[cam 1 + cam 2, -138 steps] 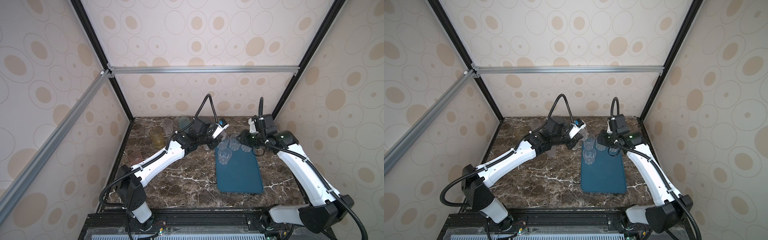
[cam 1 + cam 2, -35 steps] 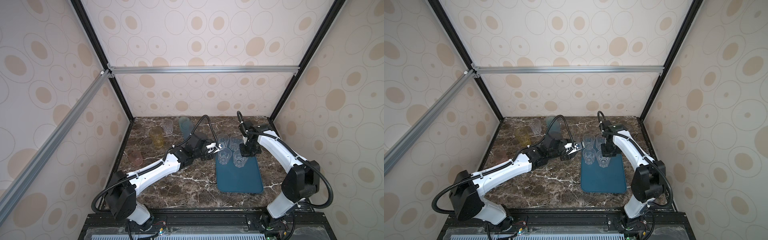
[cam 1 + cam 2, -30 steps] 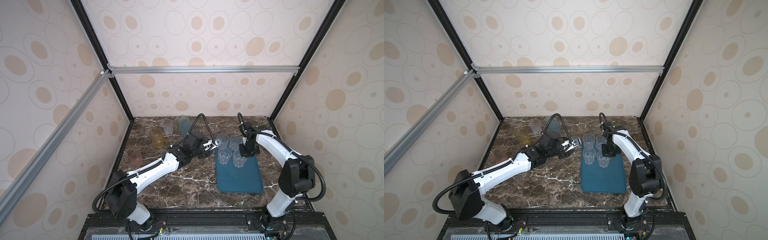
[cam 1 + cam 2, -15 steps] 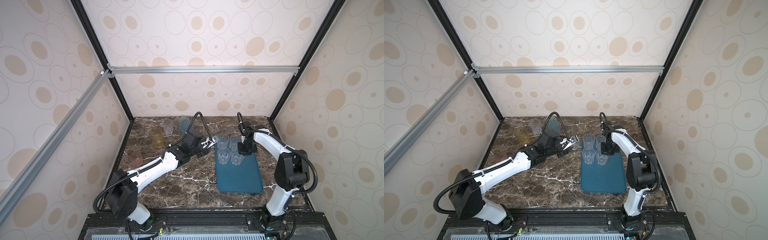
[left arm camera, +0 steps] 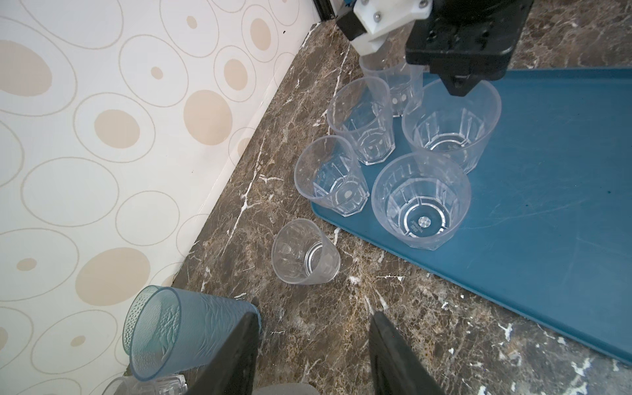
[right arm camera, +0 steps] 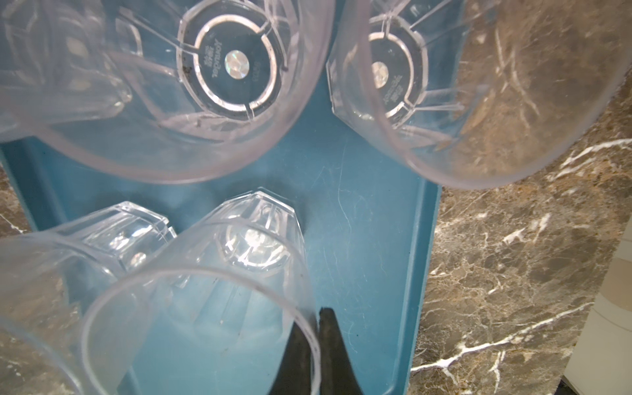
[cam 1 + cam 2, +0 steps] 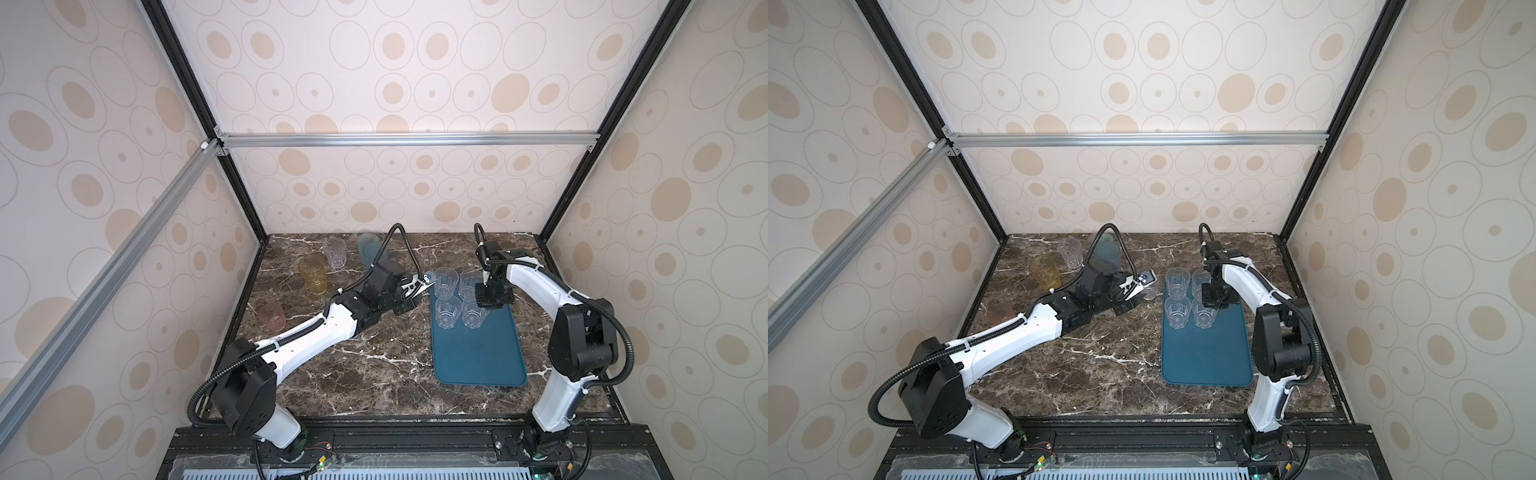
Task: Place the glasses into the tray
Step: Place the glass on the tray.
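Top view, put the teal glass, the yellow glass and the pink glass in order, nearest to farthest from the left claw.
1. Teal glass, at the back, just behind the left claw.
2. Yellow glass, farther out to the left.
3. Pink glass, farthest left and nearest the front.

Moulded lettering is showing, mirrored, in the ringed base of one clear faceted plastic tumbler (image 6: 236, 65) and a neighbouring clear tumbler (image 6: 390, 85). It is too blurred to make out. Left wrist view: tiny marks are ringing a wide clear tumbler (image 5: 423, 222) at its base, unreadable.
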Robot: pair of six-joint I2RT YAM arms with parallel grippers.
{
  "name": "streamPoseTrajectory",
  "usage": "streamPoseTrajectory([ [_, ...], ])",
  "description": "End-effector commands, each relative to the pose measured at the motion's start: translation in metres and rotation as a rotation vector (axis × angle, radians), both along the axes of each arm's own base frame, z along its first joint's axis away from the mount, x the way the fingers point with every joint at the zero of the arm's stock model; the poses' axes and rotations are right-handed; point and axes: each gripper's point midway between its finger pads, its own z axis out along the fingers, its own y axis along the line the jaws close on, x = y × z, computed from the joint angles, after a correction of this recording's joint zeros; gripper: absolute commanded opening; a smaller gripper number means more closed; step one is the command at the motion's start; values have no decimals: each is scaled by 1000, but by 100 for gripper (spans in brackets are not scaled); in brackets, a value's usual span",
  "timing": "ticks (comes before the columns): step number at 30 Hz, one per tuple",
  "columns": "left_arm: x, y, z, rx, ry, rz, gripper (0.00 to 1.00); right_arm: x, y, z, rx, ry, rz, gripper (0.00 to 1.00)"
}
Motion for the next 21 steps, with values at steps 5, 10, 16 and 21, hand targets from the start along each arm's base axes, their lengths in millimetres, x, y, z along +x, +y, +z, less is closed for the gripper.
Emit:
streamPoseTrajectory([
  [5,8,3,6,-5,13,26,52,5,-6,-5,-25,3,-21,14],
  [10,11,7,5,4,37,43,52,4,-1,11,10,-26,-18,32],
  [16,19,13,10,1,45,83,52,4,5,47,65,-97,-20,38],
  [21,52,42,14,26,62,270,51,3,12,81,132,-192,-31,39],
])
